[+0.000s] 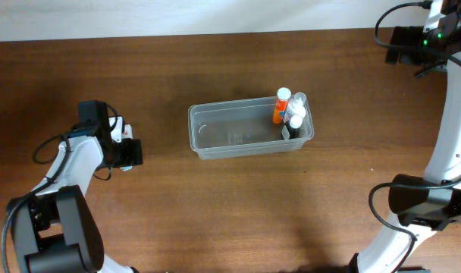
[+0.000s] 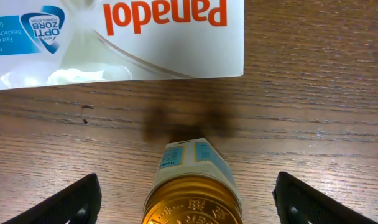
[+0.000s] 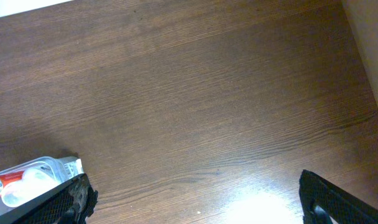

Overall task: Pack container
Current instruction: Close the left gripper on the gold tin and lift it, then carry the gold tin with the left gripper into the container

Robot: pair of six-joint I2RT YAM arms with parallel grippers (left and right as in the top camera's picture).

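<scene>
The clear plastic container [image 1: 215, 138] stands mid-table with an orange bottle [image 1: 280, 105] and white bottles [image 1: 296, 114] at its right end. Its corner also shows in the right wrist view [image 3: 27, 177]. My left gripper [image 1: 129, 152] is left of the container. In the left wrist view it [image 2: 186, 208] is open, its fingers wide on either side of a gold-capped bottle [image 2: 192, 180] standing on the wood, not touching it. A white Panadol box [image 2: 114, 37] lies just beyond the bottle. My right gripper [image 3: 195, 208] is open and empty, high at the far right [image 1: 401, 44].
The Panadol box peeks out beside my left wrist in the overhead view [image 1: 127, 133]. A pale wall runs along the table's far edge [image 1: 215, 15]. The right arm's base [image 1: 428, 201] stands at the right side.
</scene>
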